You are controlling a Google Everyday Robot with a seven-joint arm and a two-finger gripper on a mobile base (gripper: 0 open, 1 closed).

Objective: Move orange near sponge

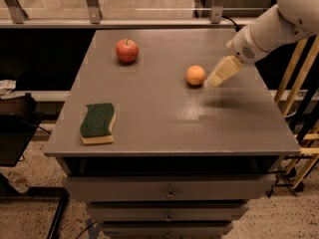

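The orange (196,75) sits on the grey table (164,118), right of centre. The sponge (98,122), dark green on top with a pale yellow base, lies near the table's front left edge. My gripper (213,80) comes in from the upper right on a white arm, with its beige fingers just right of the orange, close beside it and a little above the tabletop. It holds nothing that I can see.
A red apple (127,50) with a stem stands at the back left of the table. Drawers (169,190) run below the front edge. A wooden frame (299,93) stands to the right of the table. A railing runs behind.
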